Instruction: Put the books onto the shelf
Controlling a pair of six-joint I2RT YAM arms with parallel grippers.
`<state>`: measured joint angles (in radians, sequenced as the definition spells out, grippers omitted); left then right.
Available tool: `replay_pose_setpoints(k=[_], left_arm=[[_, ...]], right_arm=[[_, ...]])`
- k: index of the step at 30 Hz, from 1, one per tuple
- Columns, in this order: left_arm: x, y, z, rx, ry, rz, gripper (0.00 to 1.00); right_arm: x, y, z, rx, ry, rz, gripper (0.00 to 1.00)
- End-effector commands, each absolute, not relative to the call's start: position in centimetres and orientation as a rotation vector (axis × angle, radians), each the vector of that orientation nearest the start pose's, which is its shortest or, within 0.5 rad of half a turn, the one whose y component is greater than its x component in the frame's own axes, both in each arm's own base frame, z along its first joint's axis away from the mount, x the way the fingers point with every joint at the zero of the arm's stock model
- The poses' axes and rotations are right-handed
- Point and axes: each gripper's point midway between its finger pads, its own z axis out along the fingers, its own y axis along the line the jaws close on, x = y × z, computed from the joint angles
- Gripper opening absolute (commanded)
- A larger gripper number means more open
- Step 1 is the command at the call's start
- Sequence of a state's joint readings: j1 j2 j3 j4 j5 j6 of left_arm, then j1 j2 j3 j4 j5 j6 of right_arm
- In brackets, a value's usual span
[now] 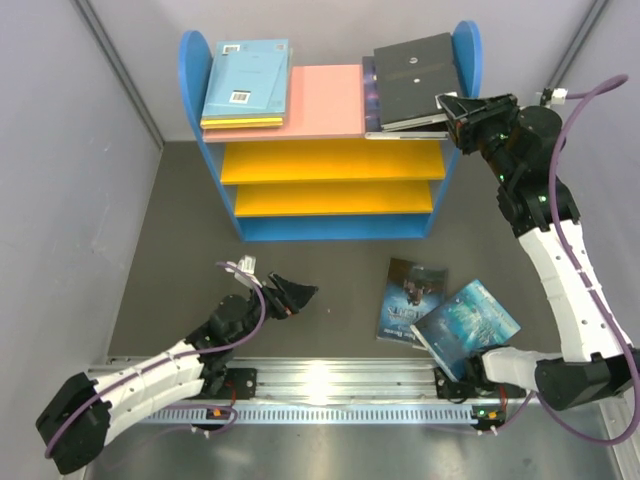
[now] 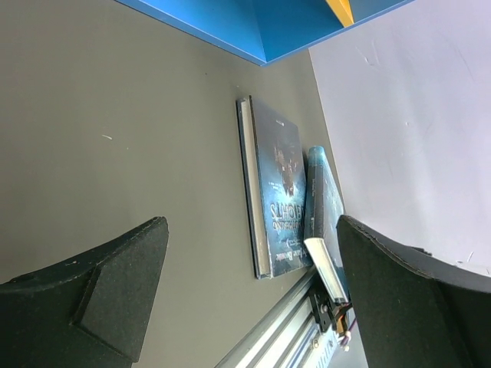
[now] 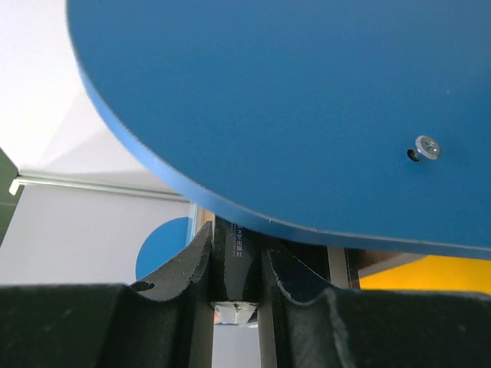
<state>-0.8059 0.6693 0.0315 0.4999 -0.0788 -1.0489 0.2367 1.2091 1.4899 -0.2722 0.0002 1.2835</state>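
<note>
The right jaws pinch the edge of the black book (image 1: 415, 65), which lies aslant just ahead of them on another book on the pink top board of the shelf (image 1: 195, 70). The left jaws gape wide and empty, low over the bench (image 1: 180, 250). A dark book (image 2: 280, 192) and a teal book (image 2: 322, 203) lie beyond them.

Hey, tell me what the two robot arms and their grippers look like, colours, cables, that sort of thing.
The left arm and right arm have white shell segments joined by black joints, and a purple cable loops along each. The left gripper and right gripper are black, each with two broad wedge-shaped fingers. Small green lights show on the right arm.
</note>
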Motion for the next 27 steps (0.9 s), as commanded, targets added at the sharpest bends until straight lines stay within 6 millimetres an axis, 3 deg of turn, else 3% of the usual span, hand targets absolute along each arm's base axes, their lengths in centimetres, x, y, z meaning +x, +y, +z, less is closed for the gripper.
replay_pose_setpoints(k=[1, 5, 6, 8, 9, 12, 22, 27], left_arm=[[17.0, -21.1, 7.2, -0.298, 1.964, -1.221, 0.96], [17.0, -21.0, 7.2, -0.297, 1.965, -1.218, 0.96], [16.9, -21.0, 7.1, -0.296, 1.966, -1.216, 0.96], [17.0, -21.0, 7.1, -0.298, 1.963, -1.214, 0.96], [16.9, -20.9, 7.1, -0.299, 1.965, -1.214, 0.96], [17.0, -21.0, 7.2, -0.299, 1.963, -1.213, 0.96], [17.0, -21.0, 7.1, -0.301, 1.967, -1.211, 0.96], [17.0, -20.9, 7.1, -0.301, 1.969, -1.21, 0.96]], right_arm=[[36.6, 13.2, 54.1, 0.79, 1.255, 1.286, 0.0], [36.6, 13.3, 53.1, 0.809, 1.274, 1.297, 0.01], [36.5, 13.4, 52.9, 0.813, 1.276, 1.305, 0.14], [36.3, 13.6, 52.5, 0.807, 1.291, 1.315, 0.3], [36.2, 13.7, 52.5, 0.807, 1.291, 1.322, 0.44], [35.8, 13.7, 52.3, 0.808, 1.298, 1.331, 0.61], [34.4, 13.7, 52.6, 0.778, 1.338, 1.352, 0.76], [34.0, 13.7, 51.6, 0.765, 1.401, 1.357, 0.86]])
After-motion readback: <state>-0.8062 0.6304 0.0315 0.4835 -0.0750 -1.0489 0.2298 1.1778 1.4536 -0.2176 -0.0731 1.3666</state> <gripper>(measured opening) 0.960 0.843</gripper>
